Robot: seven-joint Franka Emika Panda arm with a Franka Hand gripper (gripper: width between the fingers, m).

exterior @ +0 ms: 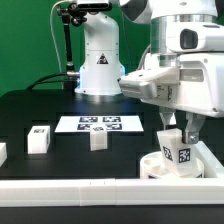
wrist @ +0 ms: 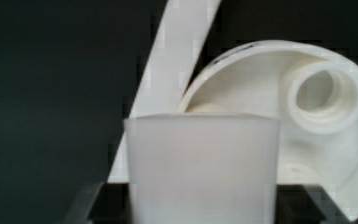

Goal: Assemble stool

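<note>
While the gripper (exterior: 180,138) is clamped on the upright leg block (exterior: 182,155), the seat (exterior: 157,168) lies right underneath. Its socket (wrist: 318,95) looks just off to one side.

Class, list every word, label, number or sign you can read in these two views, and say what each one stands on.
No readable words, brands or numbers in either view.
On the robot base: a small triangular sign, too small to read.
On the marker board: square tags, patterns only.
On the leg block at the exterior view's left, the middle leg block and the leg block at the exterior view's right: square tags, patterns only.
</note>
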